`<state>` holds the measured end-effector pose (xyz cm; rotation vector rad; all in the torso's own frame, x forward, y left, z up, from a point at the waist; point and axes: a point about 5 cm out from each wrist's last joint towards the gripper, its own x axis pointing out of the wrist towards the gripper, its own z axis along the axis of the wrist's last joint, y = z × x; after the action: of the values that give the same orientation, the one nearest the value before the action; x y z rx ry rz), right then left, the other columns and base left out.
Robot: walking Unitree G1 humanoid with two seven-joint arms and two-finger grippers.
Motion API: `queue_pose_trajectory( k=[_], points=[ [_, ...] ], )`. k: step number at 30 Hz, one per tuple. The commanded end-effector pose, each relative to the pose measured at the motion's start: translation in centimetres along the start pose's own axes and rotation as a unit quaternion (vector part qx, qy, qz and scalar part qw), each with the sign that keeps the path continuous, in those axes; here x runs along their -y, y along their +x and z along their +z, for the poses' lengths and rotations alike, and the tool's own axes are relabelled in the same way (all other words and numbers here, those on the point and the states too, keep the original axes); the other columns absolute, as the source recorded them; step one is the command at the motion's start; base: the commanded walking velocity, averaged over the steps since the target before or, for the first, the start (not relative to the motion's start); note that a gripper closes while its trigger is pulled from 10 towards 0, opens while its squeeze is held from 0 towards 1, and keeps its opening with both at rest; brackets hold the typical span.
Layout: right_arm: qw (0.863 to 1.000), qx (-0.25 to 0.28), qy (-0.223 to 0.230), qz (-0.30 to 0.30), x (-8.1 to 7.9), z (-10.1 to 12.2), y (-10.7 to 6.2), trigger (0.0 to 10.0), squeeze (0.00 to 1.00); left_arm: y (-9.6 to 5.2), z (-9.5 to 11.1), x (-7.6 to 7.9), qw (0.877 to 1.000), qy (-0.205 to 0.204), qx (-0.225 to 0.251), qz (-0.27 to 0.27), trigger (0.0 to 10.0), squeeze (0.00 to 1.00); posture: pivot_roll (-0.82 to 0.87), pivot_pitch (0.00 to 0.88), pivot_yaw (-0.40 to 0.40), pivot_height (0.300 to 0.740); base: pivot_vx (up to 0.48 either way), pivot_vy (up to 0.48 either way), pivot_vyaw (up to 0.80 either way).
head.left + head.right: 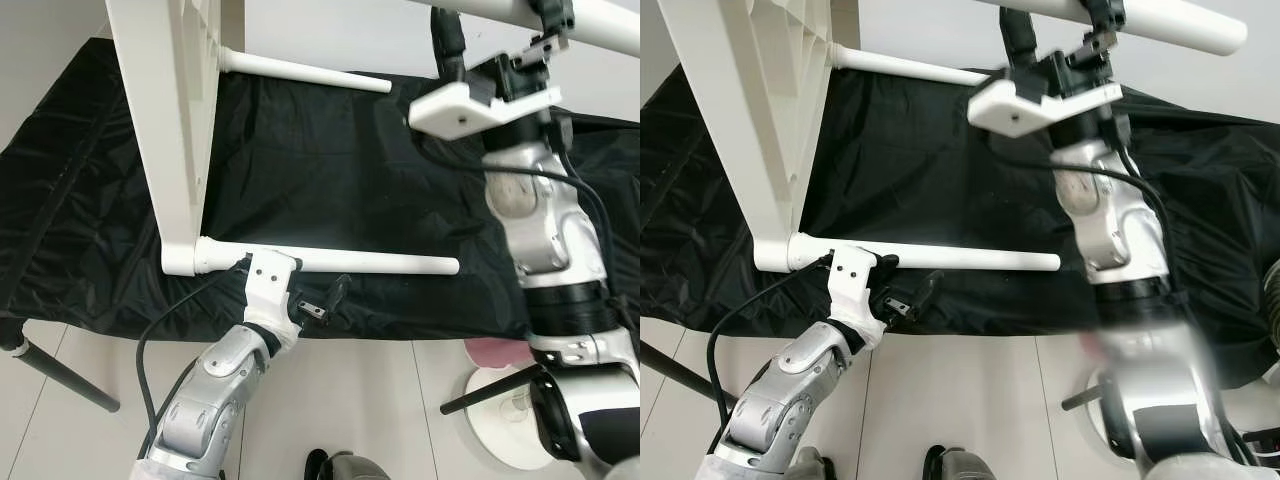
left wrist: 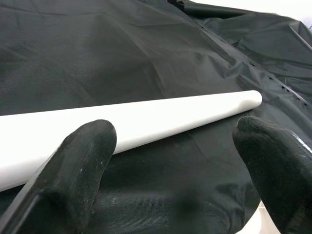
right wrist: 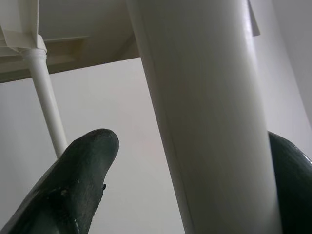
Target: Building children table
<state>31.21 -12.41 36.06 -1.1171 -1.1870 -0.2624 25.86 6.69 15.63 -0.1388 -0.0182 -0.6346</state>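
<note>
A white children's table lies tipped on its side on a black cloth [image 1: 330, 170], its top [image 1: 165, 120] standing upright at the left. Three round white legs stick out to the right: a near low leg [image 1: 350, 262], a far leg [image 1: 300, 70] and a high leg [image 1: 590, 22]. My left gripper [image 1: 315, 300] is open just in front of the near low leg [image 2: 146, 122], fingers [image 2: 73, 170] spread and holding nothing. My right gripper [image 1: 548, 25] is raised at the high leg [image 3: 204, 97], which passes between its open fingers [image 3: 73, 185] with a gap on one side.
The black cloth hangs over the front edge of its support onto a pale tiled floor [image 1: 380, 400]. A black stand bar [image 1: 60, 375] slants on the floor at the left. A white round base [image 1: 505, 420] and a pink object [image 1: 492, 350] sit low on the right.
</note>
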Motion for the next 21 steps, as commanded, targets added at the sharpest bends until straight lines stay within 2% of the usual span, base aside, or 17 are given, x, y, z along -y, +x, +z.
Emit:
queue_pose_trajectory(
  k=[1,9,15,21],
  points=[
    [1.000,-0.001,0.006,0.003,0.3,0.4,0.6,10.0,0.00,0.1,-0.2,0.3,1.000,0.002,-0.003,-0.006,10.0,0.00,0.03,0.147,-0.110,0.740,0.000,0.000,0.00],
    [1.000,0.005,0.005,0.000,1.4,1.7,2.1,10.0,0.00,0.1,-0.3,0.5,1.000,0.000,-0.007,-0.008,10.0,0.00,0.03,0.150,-0.111,0.740,0.000,0.000,0.00],
    [1.000,0.007,0.000,0.000,1.8,2.2,2.1,10.0,0.00,0.0,-0.7,0.5,1.000,0.000,-0.015,-0.006,10.0,0.00,0.03,0.151,-0.110,0.740,0.000,0.000,0.00],
    [1.000,0.000,-0.010,0.016,1.8,2.4,1.4,10.0,0.00,0.2,-1.6,0.3,0.999,0.010,-0.051,0.007,10.0,0.00,0.03,0.153,-0.106,0.740,0.000,0.000,0.00]
  ],
)
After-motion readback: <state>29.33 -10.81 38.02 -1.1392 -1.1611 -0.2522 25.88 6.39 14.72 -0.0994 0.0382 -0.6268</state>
